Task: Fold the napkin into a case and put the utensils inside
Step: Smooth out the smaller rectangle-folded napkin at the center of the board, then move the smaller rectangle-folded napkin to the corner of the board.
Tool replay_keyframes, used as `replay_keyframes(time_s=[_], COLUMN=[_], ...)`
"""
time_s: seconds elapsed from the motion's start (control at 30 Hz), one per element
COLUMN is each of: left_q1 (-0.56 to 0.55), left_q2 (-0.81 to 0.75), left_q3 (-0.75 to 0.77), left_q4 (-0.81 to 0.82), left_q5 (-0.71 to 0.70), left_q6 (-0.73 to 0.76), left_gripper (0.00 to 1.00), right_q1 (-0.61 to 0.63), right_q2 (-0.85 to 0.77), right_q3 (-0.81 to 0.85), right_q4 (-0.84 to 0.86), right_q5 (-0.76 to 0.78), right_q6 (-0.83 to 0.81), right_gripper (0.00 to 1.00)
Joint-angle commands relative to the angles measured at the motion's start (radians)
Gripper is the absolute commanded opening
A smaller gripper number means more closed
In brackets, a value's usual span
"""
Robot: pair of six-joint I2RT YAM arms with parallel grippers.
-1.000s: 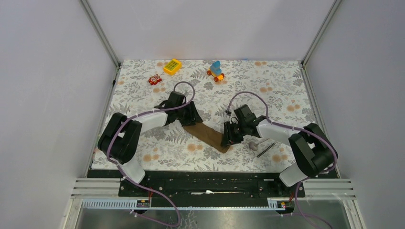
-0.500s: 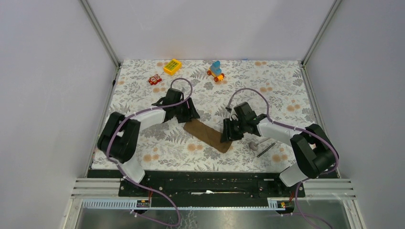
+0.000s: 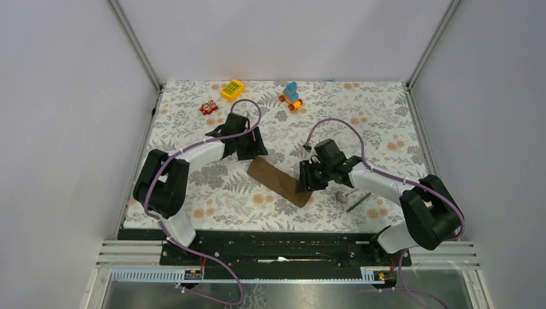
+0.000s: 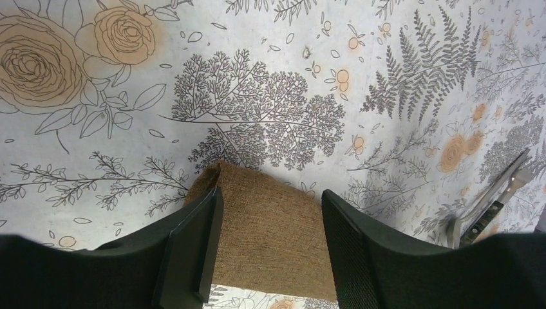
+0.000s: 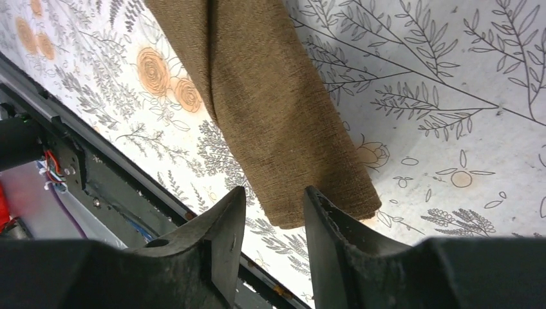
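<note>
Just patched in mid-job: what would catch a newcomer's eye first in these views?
The brown napkin, folded into a narrow strip, lies diagonally mid-table on the floral tablecloth. The left gripper is open astride its far end and the right gripper is open at its near end. The spoon and the dark stick lie just to its right, outside it.

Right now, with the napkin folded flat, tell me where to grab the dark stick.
Probably best to take the dark stick at mid-length from straight above, jaws across its thin width. It lies flat and diagonal on the tablecloth, so nothing gets under it sideways. The spoon lies close beside it: keep the jaws narrow.
</note>
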Motion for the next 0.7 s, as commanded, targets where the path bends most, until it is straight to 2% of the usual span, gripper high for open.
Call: replay_keyframes(time_s=[0.0, 0.13, 0.2, 0.3, 0.37, 0.53, 0.6, 0.67], left_q1=[-0.003, -0.031, -0.032, -0.017, 0.016, 0.120, 0.146, 0.159], left_q2=[0.034, 0.079, 0.054, -0.095, -0.210, -0.449, -0.512, -0.568], left_q3=[0.002, -0.041, -0.049, -0.080, -0.100, -0.119, -0.133, -0.161], left_q4=[0.037, 0.061, 0.044, 0.002, -0.043, -0.219, -0.295, -0.367], left_q5=[-0.003, -0.051, -0.086, -0.193, -0.226, -0.231, -0.233, -0.256], left_q6=[-0.004, -0.007, -0.008, -0.012, -0.014, -0.001, -0.022, -0.084], left_gripper=[0.63, 0.63, 0.63, 0.66, 0.78, 0.93, 0.95, 0.96], right_q1=[0.004, 0.080, 0.113, 0.157, 0.190, 0.306, 0.365, 0.374], right_q2=[0.006, 0.054, 0.094, 0.176, 0.249, 0.407, 0.440, 0.442], right_q3=[-0.028, -0.083, -0.092, -0.027, 0.050, 0.230, 0.280, 0.320], right_q4=[0.015, 0.091, 0.158, 0.240, 0.275, 0.454, 0.554, 0.560], right_q5=[0.038, 0.066, 0.055, 0.055, 0.049, -0.021, -0.058, -0.078], right_q6=[0.000, 0.047, 0.085, 0.124, 0.150, 0.335, 0.424, 0.427], right_gripper=[0.44, 0.43, 0.43, 0.43, 0.42, 0.43, 0.45, 0.48])
